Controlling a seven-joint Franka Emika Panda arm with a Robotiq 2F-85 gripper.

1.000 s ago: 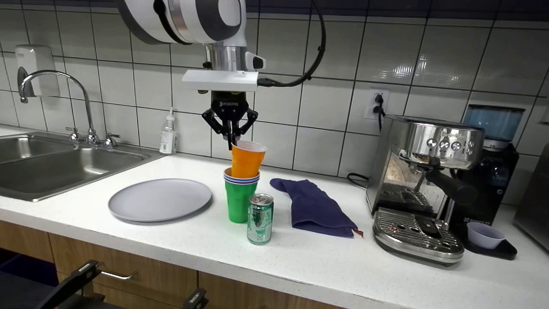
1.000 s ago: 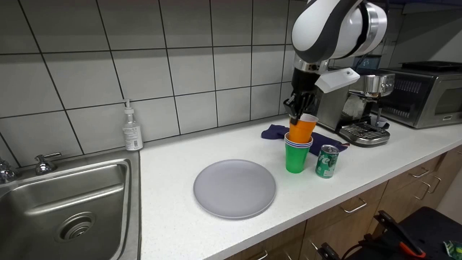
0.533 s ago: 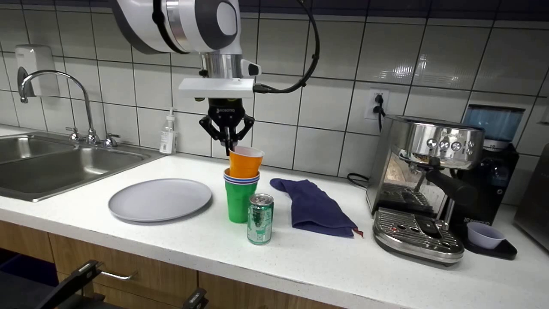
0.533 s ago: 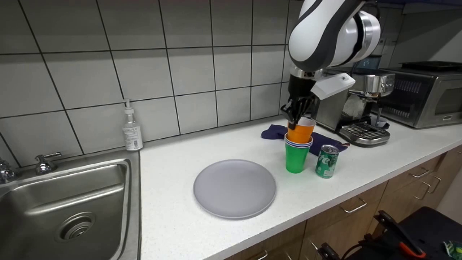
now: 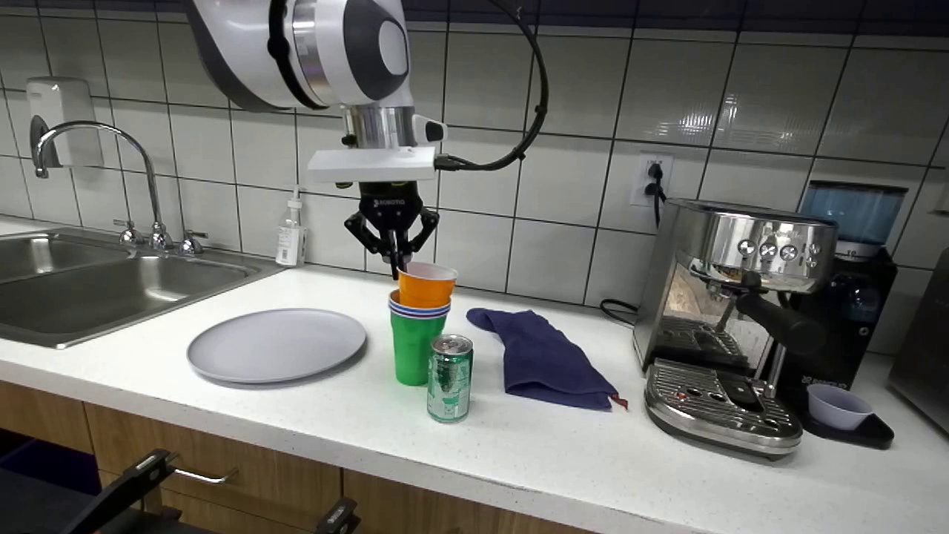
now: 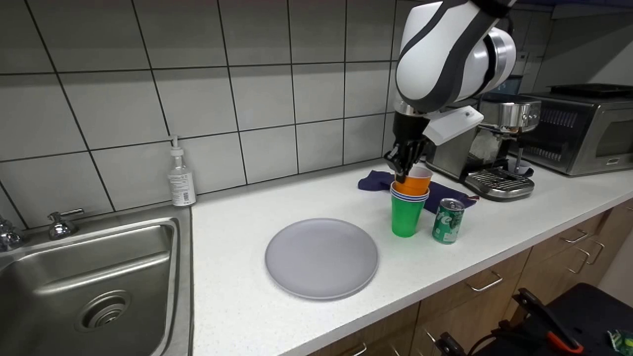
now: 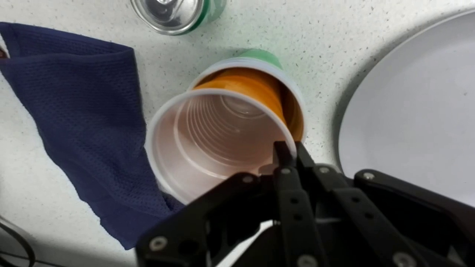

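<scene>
My gripper is shut on the rim of an orange cup, one finger inside and one outside, as the wrist view shows. The cup has a white inside. Its lower part is hidden inside a stack of green cups with several rims, standing upright on the counter. In the wrist view the orange cup tilts and sits off-centre in the stack. A green can stands close beside the stack. A grey plate and a dark blue cloth lie on either side.
A steel coffee machine stands beyond the cloth, with a grinder and a small pale bowl beside it. A sink with a soap bottle behind it is past the plate. A tiled wall backs the counter.
My gripper has moved down with the orange cup. The cup has sunk deeper into the green stack, so less of its orange side shows. The can, plate and cloth have not moved.
</scene>
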